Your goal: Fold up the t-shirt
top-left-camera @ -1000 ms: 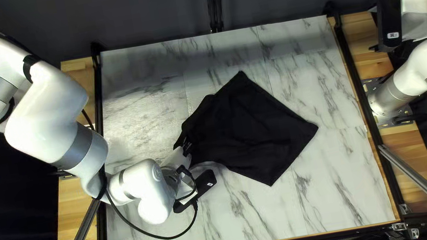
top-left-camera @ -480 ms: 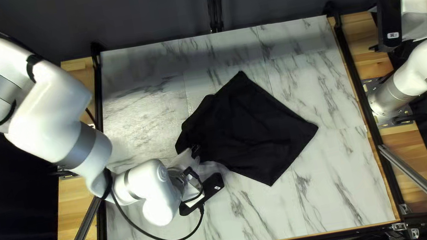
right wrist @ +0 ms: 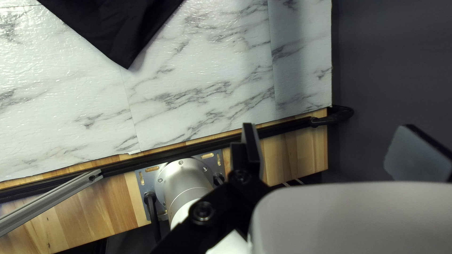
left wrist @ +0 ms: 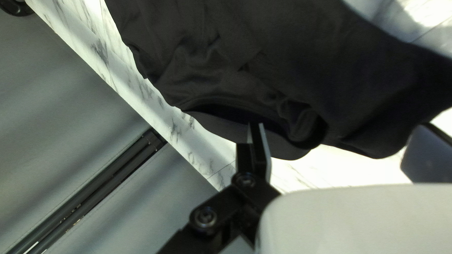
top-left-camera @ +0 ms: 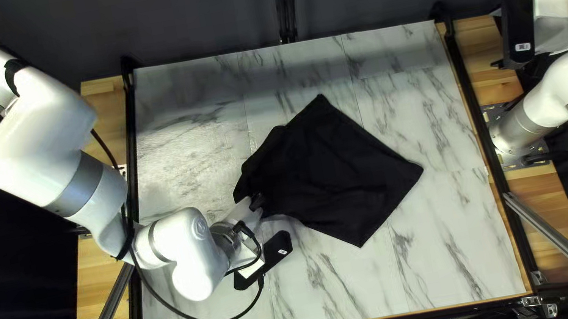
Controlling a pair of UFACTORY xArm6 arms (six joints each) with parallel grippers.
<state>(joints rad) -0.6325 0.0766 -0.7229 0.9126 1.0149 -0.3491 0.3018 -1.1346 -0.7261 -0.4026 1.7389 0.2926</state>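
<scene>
One arm (top-left-camera: 40, 146), left, drawn slightly back; gripper (top-left-camera: 256, 202) open near t-shirt (top-left-camera: 333, 174).

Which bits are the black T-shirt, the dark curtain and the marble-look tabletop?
T-shirt (top-left-camera: 336, 174): top left view, the middle of its spread cloth.
Curtain (top-left-camera: 198, 12): top left view, its part beyond the table's far edge.
Tabletop (top-left-camera: 435, 257): top left view, a bare part nearer the camera than the shirt.

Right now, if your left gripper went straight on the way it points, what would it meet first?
Most likely the black t-shirt, close to its edge: it lies ahead of my open left gripper. Whether there is any gap between them, I can't tell.
</scene>
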